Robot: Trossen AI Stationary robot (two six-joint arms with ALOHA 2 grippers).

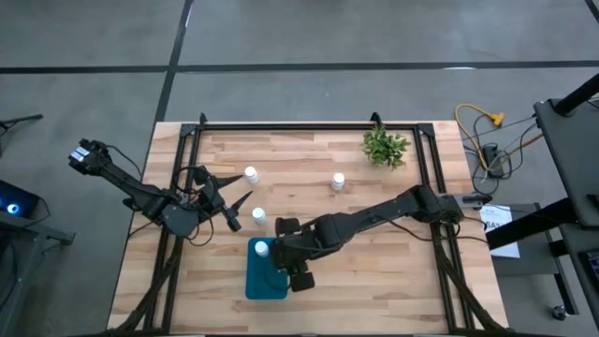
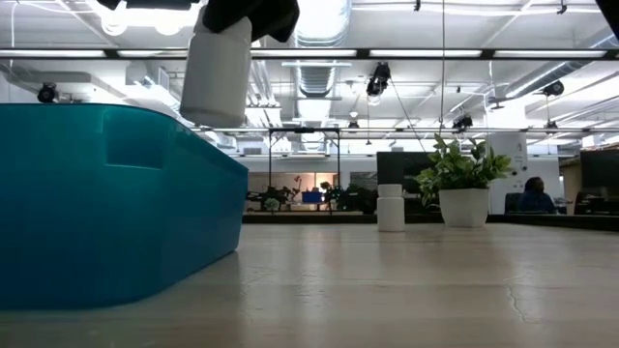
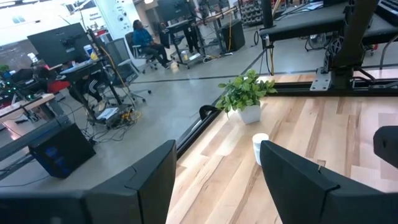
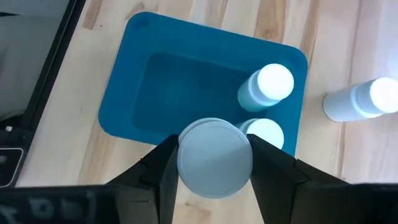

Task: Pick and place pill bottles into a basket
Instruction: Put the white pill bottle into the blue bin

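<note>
Wooden table point(image 1: 374, 253): right tool point(image 4: 214, 163) grips bottle point(image 4: 215, 157) above basket point(image 4: 137, 93).

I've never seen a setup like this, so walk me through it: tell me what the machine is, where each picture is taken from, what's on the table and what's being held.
It is a robot with two dark arms at a wooden table. One picture looks straight down from above, one looks level across the tabletop, and two come from cameras on the arms' wrists.

The right gripper is shut on a pill bottle and holds it over the basket, a teal bin with two bottles already inside. The left gripper waits open near the table's left edge, holding nothing.

Three loose bottles stand on the table, and a small potted plant sits near the far edge.
</note>
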